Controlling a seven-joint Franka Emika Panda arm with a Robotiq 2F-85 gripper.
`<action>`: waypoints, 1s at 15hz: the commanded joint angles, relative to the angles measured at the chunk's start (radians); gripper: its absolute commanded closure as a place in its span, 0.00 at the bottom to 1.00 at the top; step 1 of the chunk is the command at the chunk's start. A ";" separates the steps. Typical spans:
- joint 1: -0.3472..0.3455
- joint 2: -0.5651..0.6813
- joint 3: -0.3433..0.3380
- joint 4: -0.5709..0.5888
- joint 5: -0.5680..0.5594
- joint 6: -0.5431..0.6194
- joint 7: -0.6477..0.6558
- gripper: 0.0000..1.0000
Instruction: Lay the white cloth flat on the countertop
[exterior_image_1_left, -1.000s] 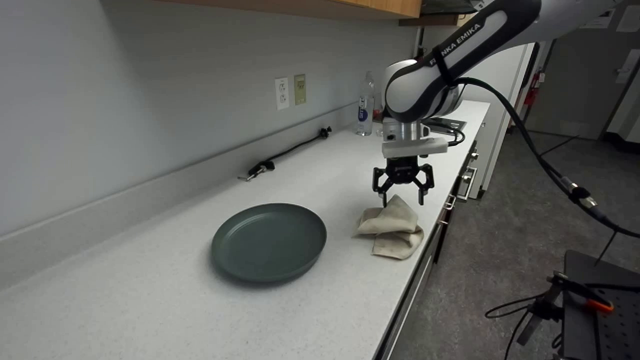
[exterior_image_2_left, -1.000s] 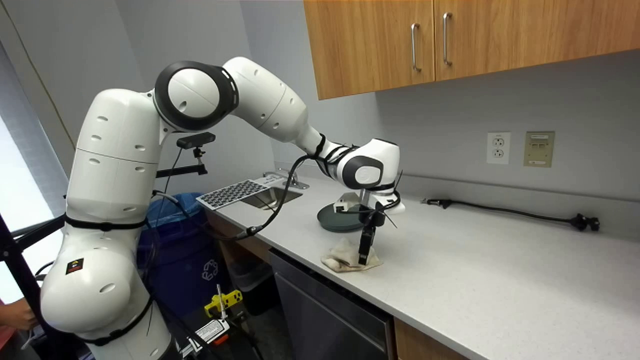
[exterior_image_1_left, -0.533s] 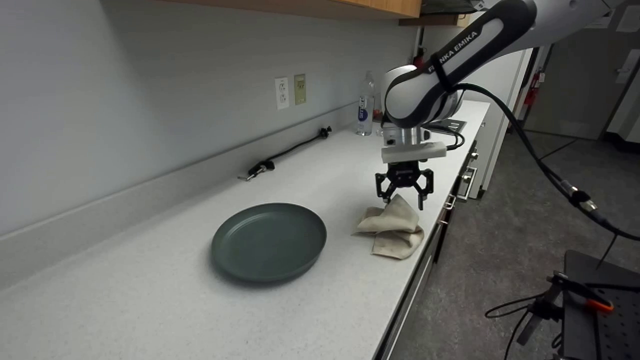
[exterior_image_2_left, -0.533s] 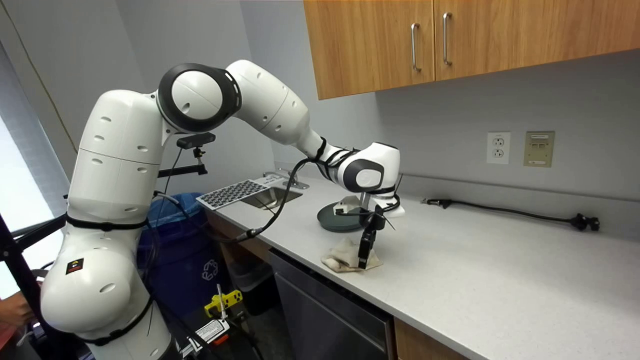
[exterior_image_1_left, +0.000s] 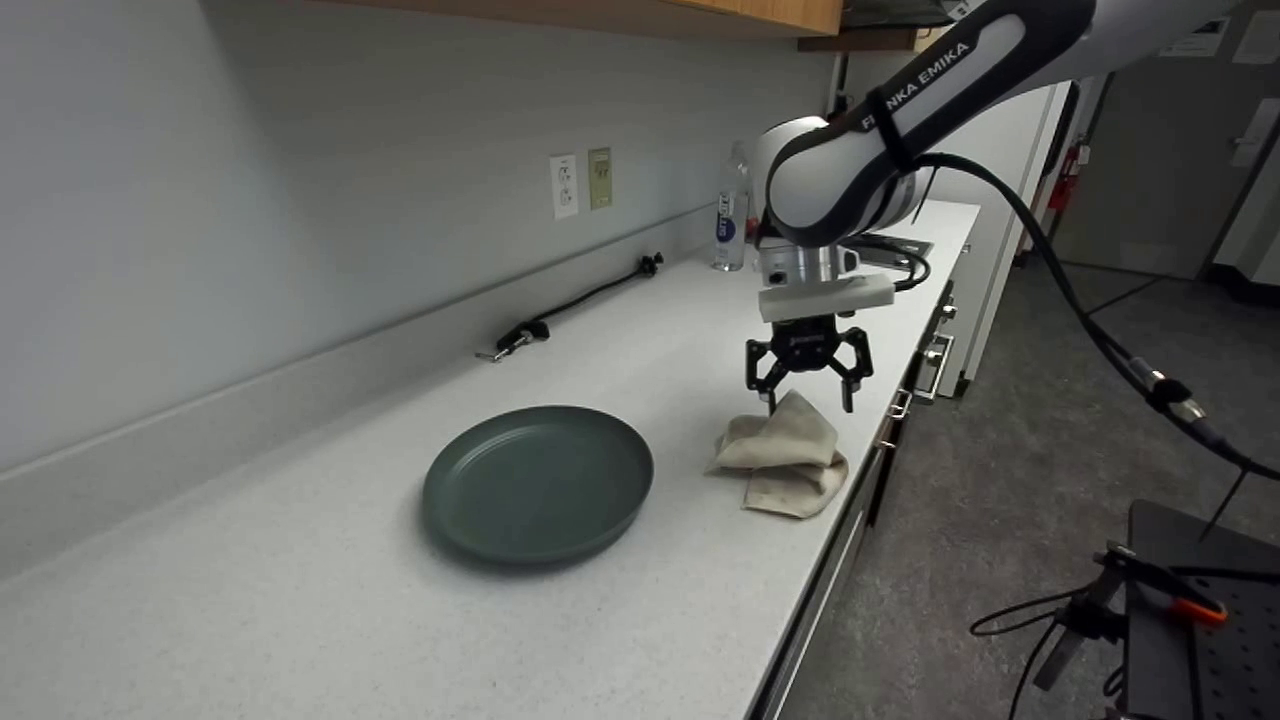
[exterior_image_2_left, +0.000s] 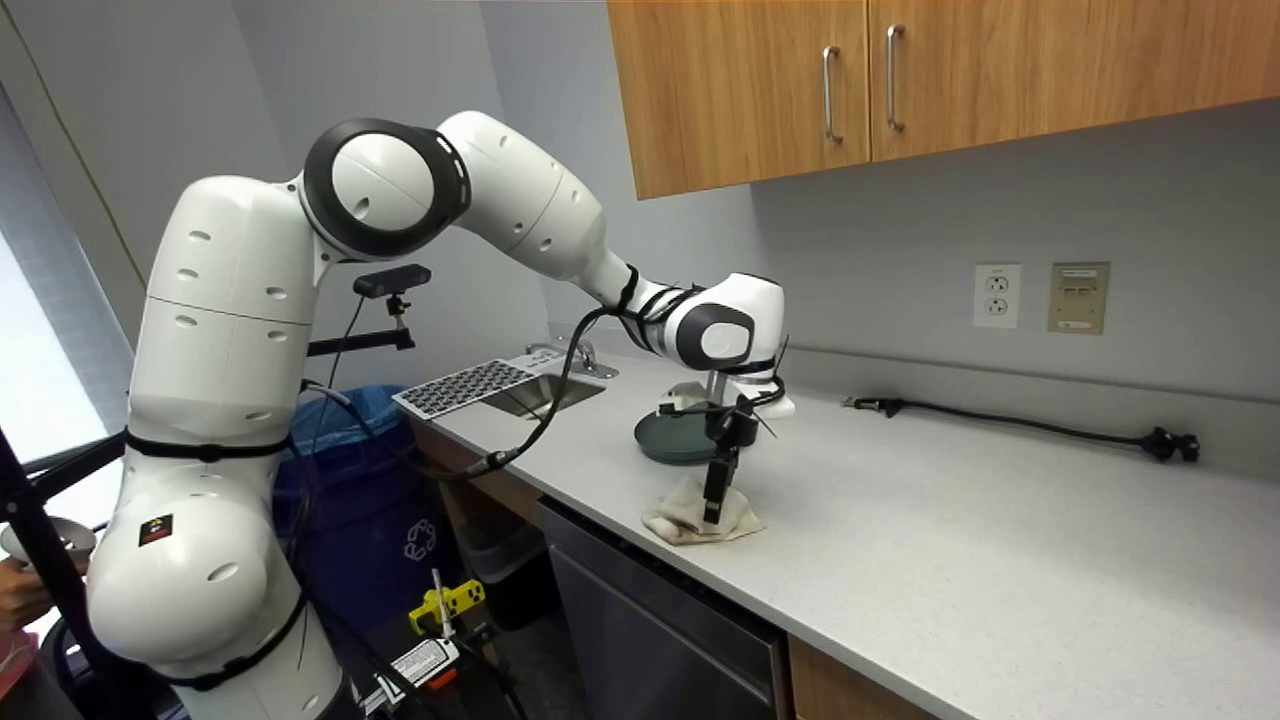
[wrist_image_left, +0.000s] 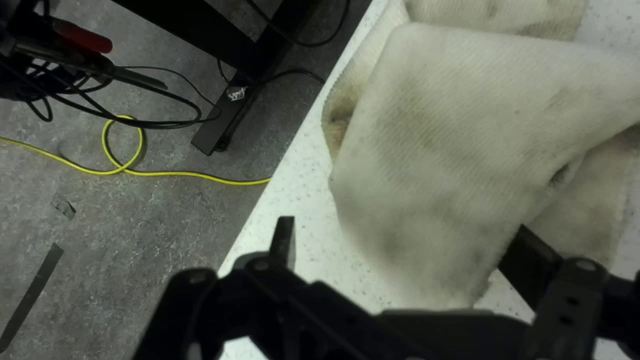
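The white cloth (exterior_image_1_left: 790, 445) lies crumpled and folded over itself on the countertop (exterior_image_1_left: 620, 620), near its front edge, with one peak rising toward the gripper. In the wrist view, the cloth (wrist_image_left: 450, 130) shows brownish stains, and a raised fold reaches in between the spread fingers. My gripper (exterior_image_1_left: 810, 404) is open and points down just above the cloth's far part. One fingertip (wrist_image_left: 530, 260) is right beside the fold's edge; whether it touches cannot be told. The opposite finger (wrist_image_left: 283, 240) stands apart from the cloth, over bare counter. Nothing is gripped.
A dark green round plate (exterior_image_1_left: 540, 490) sits beside the cloth. Along the backsplash lie a black cable (exterior_image_1_left: 590, 300) and, farther off, a clear bottle (exterior_image_1_left: 731, 215). A sink (exterior_image_2_left: 545, 395) is at the counter's end. Wooden cabinets (exterior_image_2_left: 740, 90) hang above the counter.
The gripper dipped slightly half a second ago. Now it is higher again, still spread wide, and shifted slightly toward the plate. The cloth looks practically unmoved.
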 joint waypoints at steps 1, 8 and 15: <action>0.018 -0.039 -0.001 -0.019 -0.019 -0.058 0.030 0.00; 0.020 -0.037 -0.006 -0.014 -0.036 -0.094 0.057 0.57; 0.050 -0.070 -0.007 -0.025 -0.128 -0.110 0.121 1.00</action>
